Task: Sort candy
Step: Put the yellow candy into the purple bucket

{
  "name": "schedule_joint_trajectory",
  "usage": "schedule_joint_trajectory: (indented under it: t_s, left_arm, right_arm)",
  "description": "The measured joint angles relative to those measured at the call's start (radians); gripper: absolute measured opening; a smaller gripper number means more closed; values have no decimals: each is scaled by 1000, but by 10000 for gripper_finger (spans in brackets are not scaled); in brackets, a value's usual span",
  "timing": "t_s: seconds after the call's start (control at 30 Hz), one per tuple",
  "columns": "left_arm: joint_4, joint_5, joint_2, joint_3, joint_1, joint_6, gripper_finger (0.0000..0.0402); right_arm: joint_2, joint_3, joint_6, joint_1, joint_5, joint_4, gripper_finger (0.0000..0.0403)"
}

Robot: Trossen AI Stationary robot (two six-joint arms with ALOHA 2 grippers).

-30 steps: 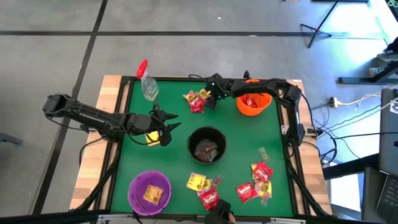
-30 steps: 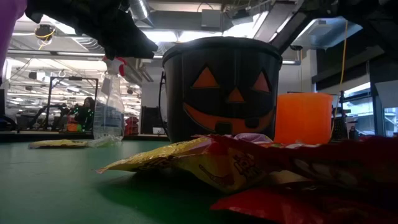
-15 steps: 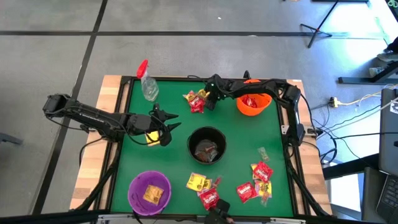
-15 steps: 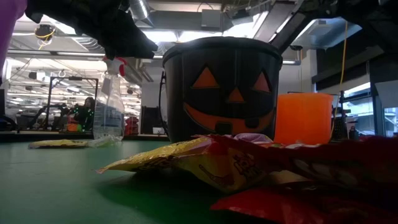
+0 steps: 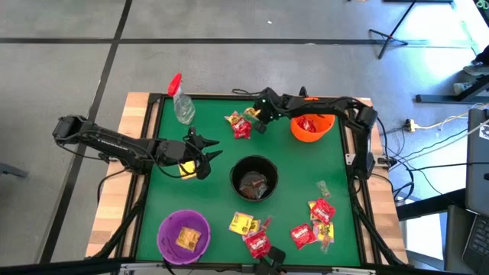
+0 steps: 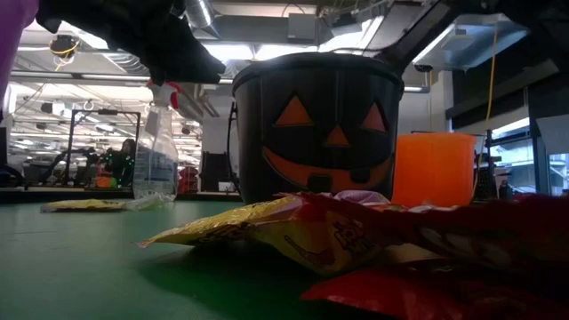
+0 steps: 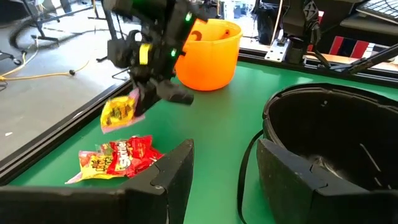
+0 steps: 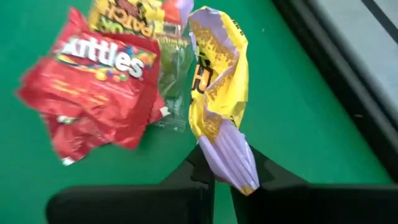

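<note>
- Green table [image 5: 298, 164] from my remote seat: black pumpkin bucket [image 5: 254, 179] sits in the middle, just right of my left gripper [image 5: 208, 155].
- Orange bowl [image 5: 311, 127] is right beside my right gripper [image 5: 256, 117], on its outer side.
- Purple bowl [image 5: 183, 235] is well below the left gripper, one yellow packet inside.
- Left gripper hangs parked with its fingers spread, nothing between them.
- Right gripper is clenched on a yellow candy packet [image 8: 219, 118], lifted just off the green.
- Red packets [image 8: 99, 81] lie right by that gripper on the table.
- More candy [image 5: 317, 221] lies scattered well away from both grippers, near the front edge.
</note>
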Motion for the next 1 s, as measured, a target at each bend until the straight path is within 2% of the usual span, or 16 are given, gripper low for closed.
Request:
schedule_joint_trajectory:
  t_s: [0.07, 0.2, 0.37, 0.57, 1.0]
  left_arm:
    - [1, -1, 0, 0, 7, 0, 165]
    - [2, 0, 0, 0, 30, 0, 165]
    - [9, 3, 0, 0, 79, 8, 165]
    - [26, 120, 0, 0, 153, 7, 165]
    - [69, 195, 3, 0, 203, 34, 165]
  right_arm:
    - [-34, 0, 1, 0, -9, -33, 20]
    - [-98, 0, 12, 11, -105, -48, 5]
    - [-163, 0, 3, 75, -176, -32, 15]
    - [-200, 0, -18, 185, -176, 3, 17]
    - [-203, 0, -23, 346, -141, 101, 15]
